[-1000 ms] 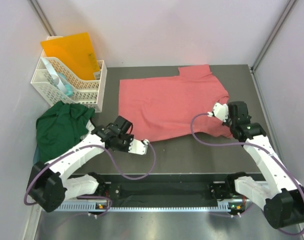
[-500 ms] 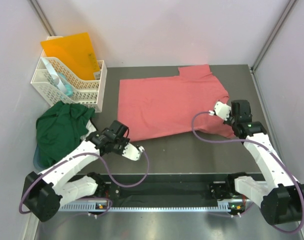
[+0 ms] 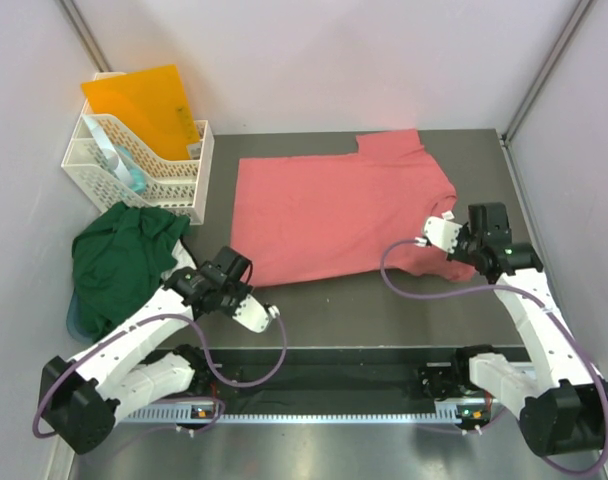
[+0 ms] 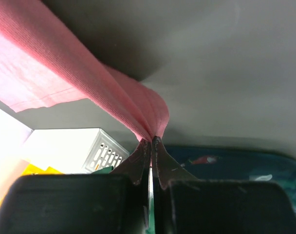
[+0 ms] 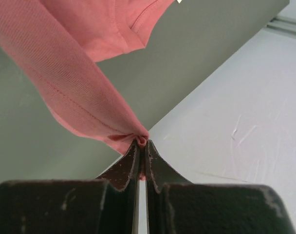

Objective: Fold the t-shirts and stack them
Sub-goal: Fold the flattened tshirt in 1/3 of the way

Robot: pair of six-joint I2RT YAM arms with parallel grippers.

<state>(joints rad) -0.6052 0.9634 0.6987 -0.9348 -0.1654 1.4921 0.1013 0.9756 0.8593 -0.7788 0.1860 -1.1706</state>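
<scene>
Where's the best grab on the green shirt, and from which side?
Pinch a raised fold on top of the green shirt, coming straight down from above. It lies crumpled in a heap beside the basket, with no flat hem or corner showing, so a side approach would likely just push it. Which fold stands highest is hard to judge from the top view.
</scene>
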